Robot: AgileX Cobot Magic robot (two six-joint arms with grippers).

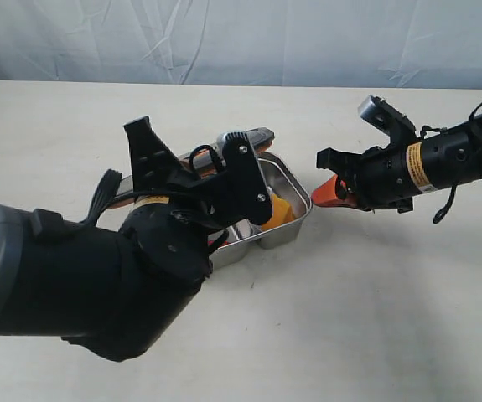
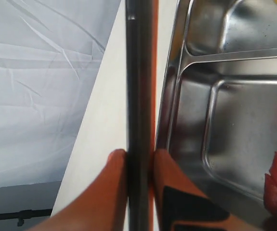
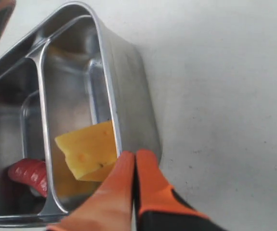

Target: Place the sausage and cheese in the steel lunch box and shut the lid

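Exterior view is showing a pale cream table [image 1: 349, 318] running back to a wrinkled bluish-white cloth backdrop [image 1: 224, 38] that is hanging along the far edge. The tabletop is looking matt, with a few faint specks.

The steel lunch box [image 1: 284, 228] is sitting near the middle of the table, partly hidden by the bulky black left arm [image 1: 98, 268] that is reaching over it from the near side. The right gripper [image 1: 329, 191] is hanging just beside the box's right end, its orange fingers [image 3: 150, 185] pressing together with nothing between them.

In the right wrist view the cheese [image 3: 87, 150] is lying in the smaller compartment, leaning against the outer wall just beside the shut fingertips. The sausage [image 3: 27, 174] is lying in the larger compartment, on the other side of the divider.

In the left wrist view the left gripper [image 2: 138, 156] is pinching the lid [image 2: 139, 72] edge-on, one orange finger [image 2: 112, 192] on each face, the jaws standing narrow around the dark panel and its orange seal. The lid is standing up beside the box's long rim; whether it is touching the rim cannot be told. Beyond it the creased cloth is falling behind the table edge, with a grey strip and a dark bar [image 2: 18, 217] showing below it.
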